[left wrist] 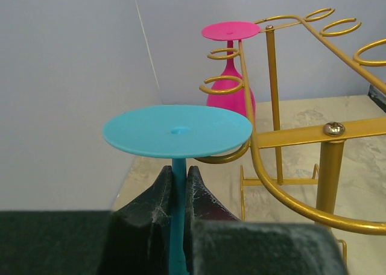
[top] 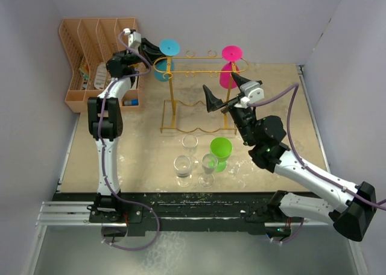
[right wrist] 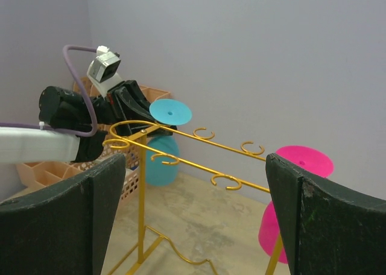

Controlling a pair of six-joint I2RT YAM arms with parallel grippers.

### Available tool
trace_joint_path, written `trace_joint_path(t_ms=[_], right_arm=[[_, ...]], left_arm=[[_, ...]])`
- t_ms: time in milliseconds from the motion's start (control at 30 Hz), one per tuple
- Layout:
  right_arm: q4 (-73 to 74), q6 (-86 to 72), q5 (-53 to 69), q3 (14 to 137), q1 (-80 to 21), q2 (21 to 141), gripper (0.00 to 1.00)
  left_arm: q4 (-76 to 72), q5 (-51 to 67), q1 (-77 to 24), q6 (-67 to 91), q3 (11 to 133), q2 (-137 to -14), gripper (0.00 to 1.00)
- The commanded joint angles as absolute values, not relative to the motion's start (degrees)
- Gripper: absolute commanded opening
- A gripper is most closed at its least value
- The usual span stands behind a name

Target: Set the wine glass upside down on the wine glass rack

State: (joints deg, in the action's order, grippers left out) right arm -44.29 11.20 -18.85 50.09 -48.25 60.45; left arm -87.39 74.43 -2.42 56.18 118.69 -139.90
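Turquoise wine glass [left wrist: 177, 131], inverted, its stem pinched between the fingers of the left gripper [left wrist: 179, 177], foot just above the left end of the golden wire rack [left wrist: 330, 166]. One pink glass [left wrist: 232, 91] hangs inverted at the right end. The right gripper [right wrist: 196, 160] is spread wide, empty, in front of the rack. One green glass [top: 221, 149] and three clear glasses [top: 190, 143] stand on the table [top: 289, 106]; one peach organizer [top: 90, 46] sits behind the left arm.

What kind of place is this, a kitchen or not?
Probably a robot test cell: plain walls on three sides of the table, the left arm and right arm bolted at its near edge, a wine glass rack as a prop.
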Motion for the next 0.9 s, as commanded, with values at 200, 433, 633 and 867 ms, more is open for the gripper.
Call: trace_joint_path(t_ms=[200,433,633,867], right_arm=[[-50.1,7.4,-16.1,50.8,-46.4,60.3,1.00],[-50.1,6.4,-16.1,50.2,-45.7,60.2,1.00],[-50.5,4.6,-15.8,49.6,-43.8,59.9,1.00],[-51.1,5.2,-15.6,49.7,-43.2,60.6,1.00]], left_arm=[[-94.6,76.2,-3.8,51.7,111.0,-132.0,0.00],[-94.6,76.2,-4.0,48.1,105.9,-128.0,0.00],[-94.6,76.5,-4.0,42.3,99.5,-124.5,0.00],[-94.6,76.8,-4.0,41.3,98.2,-124.4,0.09]])
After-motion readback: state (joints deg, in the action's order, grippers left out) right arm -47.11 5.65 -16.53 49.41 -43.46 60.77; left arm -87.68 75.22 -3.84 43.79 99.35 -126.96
